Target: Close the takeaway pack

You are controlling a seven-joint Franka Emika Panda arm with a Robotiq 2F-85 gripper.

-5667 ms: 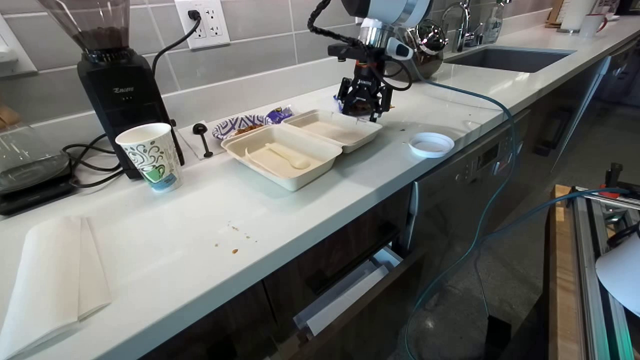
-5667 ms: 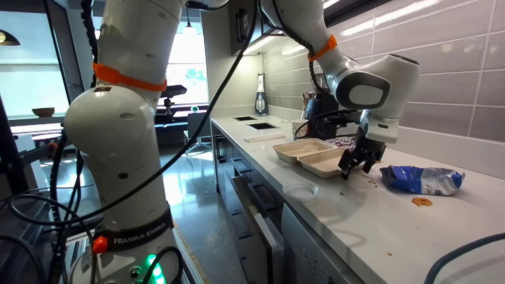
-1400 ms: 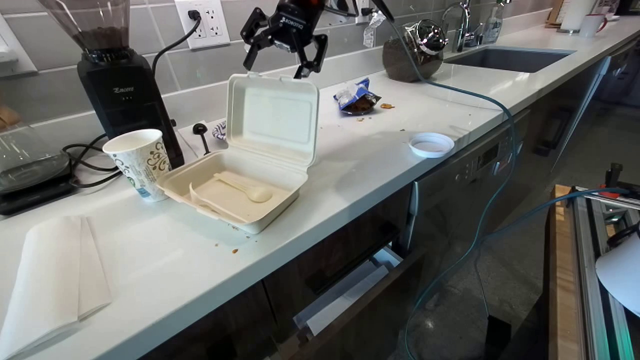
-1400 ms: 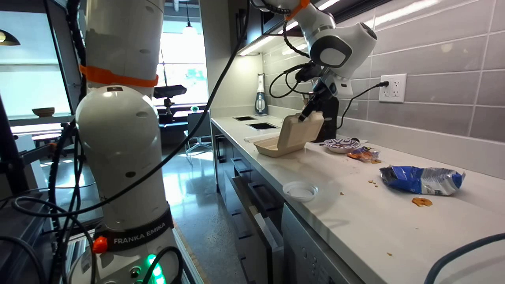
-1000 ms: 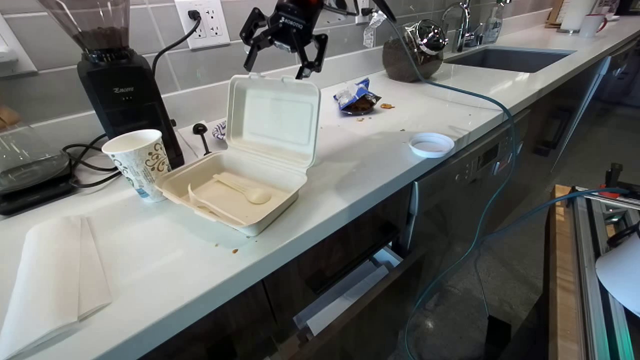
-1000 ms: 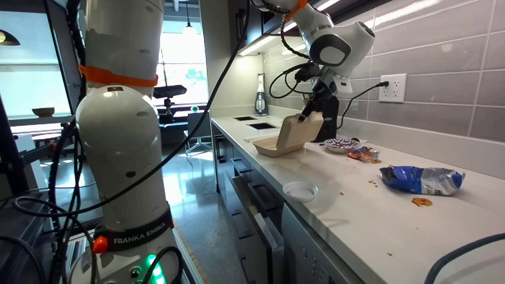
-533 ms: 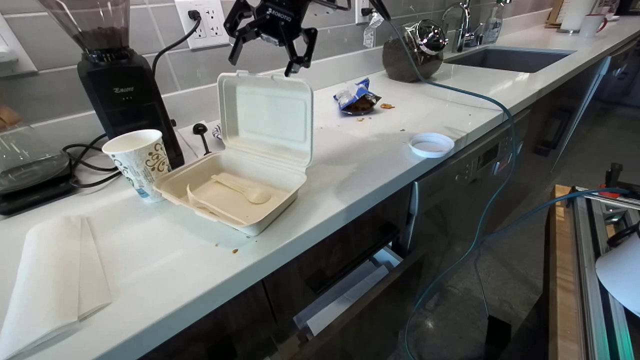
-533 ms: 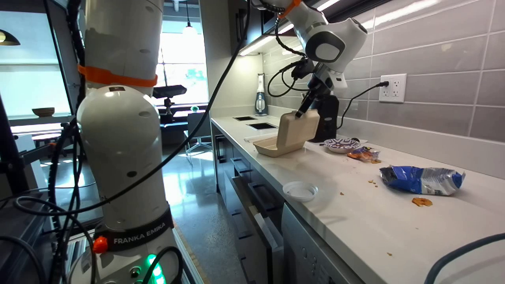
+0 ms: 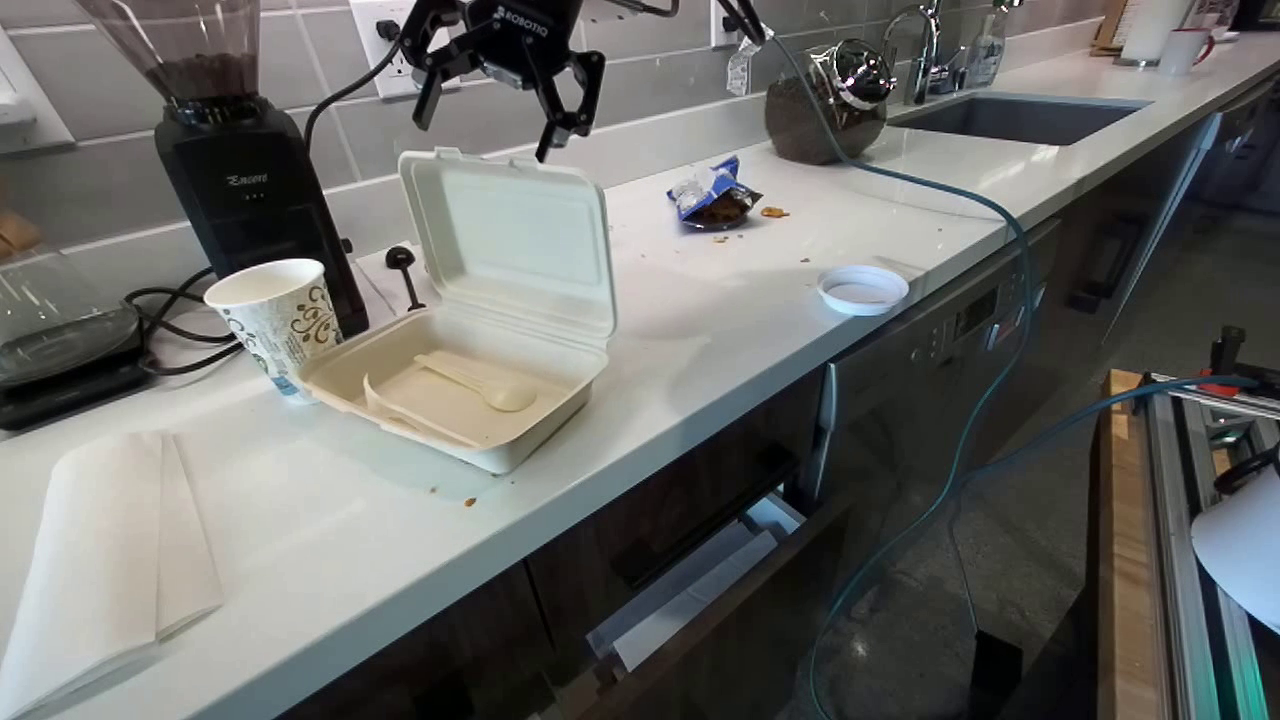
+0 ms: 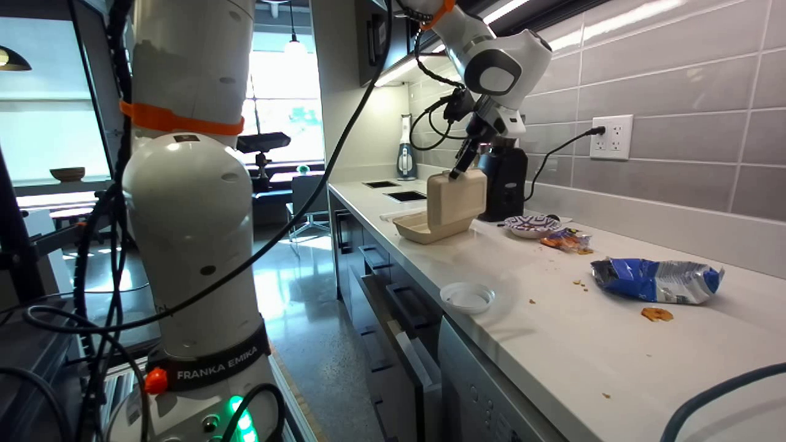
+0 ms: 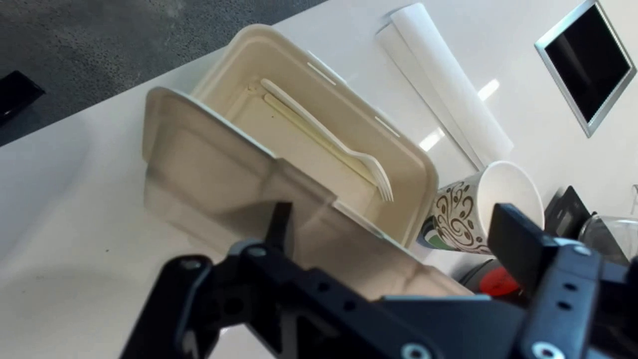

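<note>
Here, your smooth, round-cornered beige takeaway pack (image 9: 528, 326) sits, lid (image 9: 515, 245) upright, on the glossy white counter (image 9: 300, 530), right of the patterned paper cup (image 9: 275, 325) in an exterior view, below your gripper (image 9: 485, 133), spread wide, gripping nothing, on the lid's far side.

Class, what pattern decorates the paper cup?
The cup has brown swirls on white, clearest in the wrist view.

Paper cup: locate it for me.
In an exterior view, the paper cup is at left, in front of the coffee grinder, beside the open takeaway pack.
</note>
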